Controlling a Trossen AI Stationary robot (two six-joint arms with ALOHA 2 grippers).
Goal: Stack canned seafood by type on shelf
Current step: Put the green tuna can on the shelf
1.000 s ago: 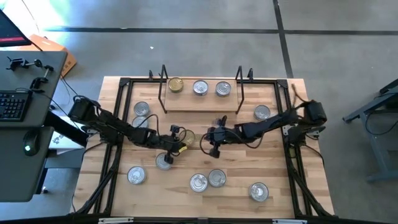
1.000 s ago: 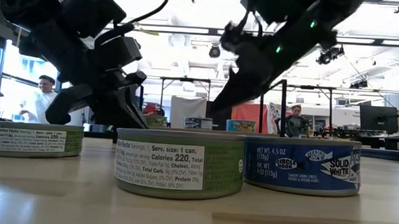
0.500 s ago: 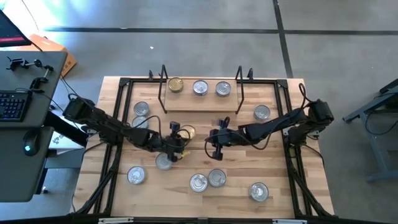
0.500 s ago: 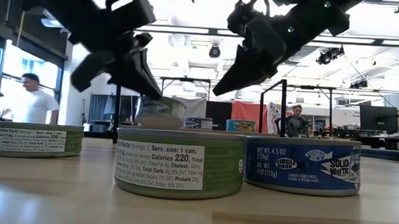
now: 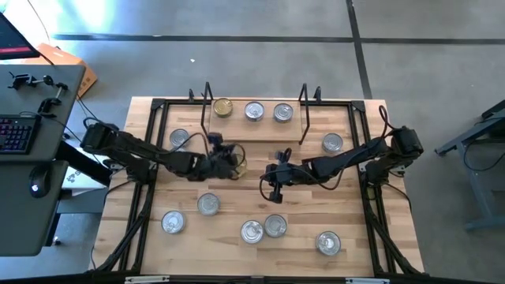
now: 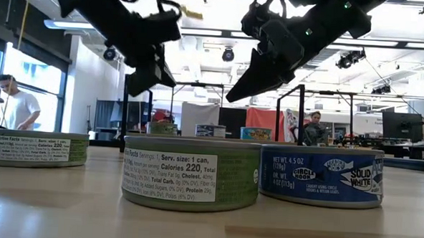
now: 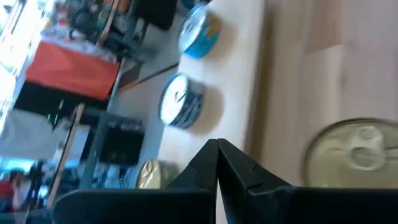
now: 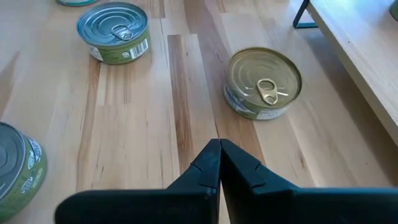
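The shelf (image 5: pixel 252 130) stands at the table's far middle and carries a gold can (image 5: pixel 223 108) and two silver cans (image 5: pixel 254 111), (image 5: pixel 283 113). Several more cans stand loose on the tabletop, among them a gold one (image 8: pixel 262 81) at the middle and a silver one (image 5: pixel 207 203). My left gripper (image 7: pixel 217 144) is shut with nothing in it. It is raised just left of the gold can (image 5: pixel 239 168) and points toward the shelf. My right gripper (image 8: pixel 219 144) is also shut on nothing and hovers just right of that gold can.
Loose cans stand at the left (image 5: pixel 179 139), at the right (image 5: pixel 332 143) and along the near side (image 5: pixel 173 222), (image 5: pixel 252 231), (image 5: pixel 327 242). Black rails (image 5: pixel 150 158) run down both sides of the table. A person (image 6: pixel 15 107) stands in the room beyond the table.
My left gripper has risen from beside the silver can near the table's middle left and moved toward the far edge, next to the gold can. It has tipped up from pointing steeply down to nearly level. The silver can stands where it was. My right arm has hardly moved.
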